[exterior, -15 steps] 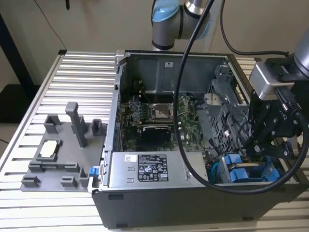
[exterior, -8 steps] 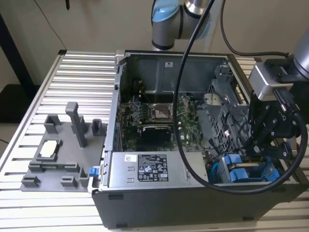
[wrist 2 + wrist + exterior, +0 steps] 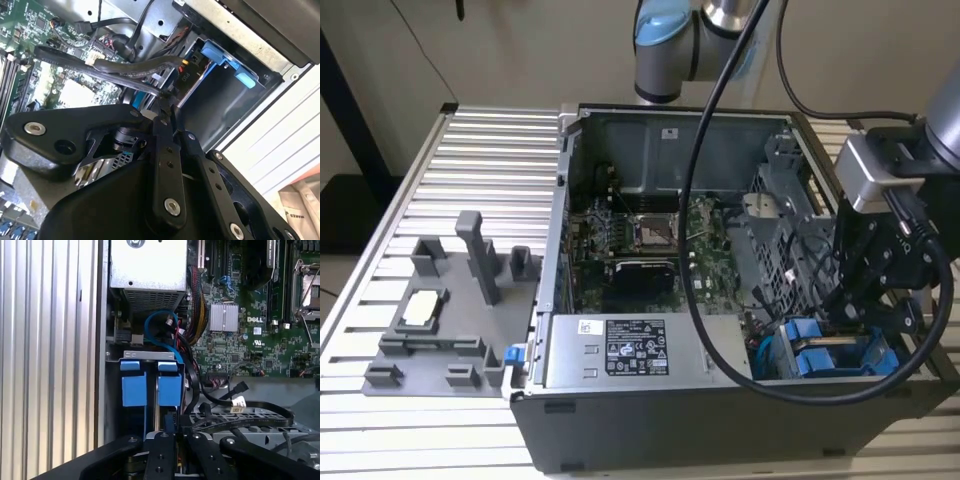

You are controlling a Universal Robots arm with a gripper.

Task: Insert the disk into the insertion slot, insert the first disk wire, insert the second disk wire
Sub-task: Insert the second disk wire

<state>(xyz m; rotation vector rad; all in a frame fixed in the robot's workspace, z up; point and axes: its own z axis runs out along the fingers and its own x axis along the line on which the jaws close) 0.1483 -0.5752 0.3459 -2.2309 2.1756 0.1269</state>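
The disk [image 3: 820, 352], in its bright blue carrier, sits in the drive bay at the near corner of the open computer case [image 3: 670, 420], on the exterior view's right. Its blue end tabs [image 3: 169, 389] show in the first wrist view, and one blue tab [image 3: 220, 56] shows at the bay mouth in the second. My gripper [image 3: 852, 305] hangs just above the bay. Its black fingers [image 3: 166, 120] are drawn together on a small dark connector [image 3: 170, 419] of a disk wire. A black wire bundle [image 3: 125, 67] runs just beyond the fingertips.
A grey labelled power-supply box [image 3: 635, 350] lies beside the bay, with the motherboard [image 3: 640, 230] behind it. A blue cable loop [image 3: 156, 320] and a tagged black cable [image 3: 237, 402] lie near the bay. A thick black arm cable [image 3: 695, 250] crosses the case. A grey fixture [image 3: 440, 320] stands on the slatted table [image 3: 470, 150].
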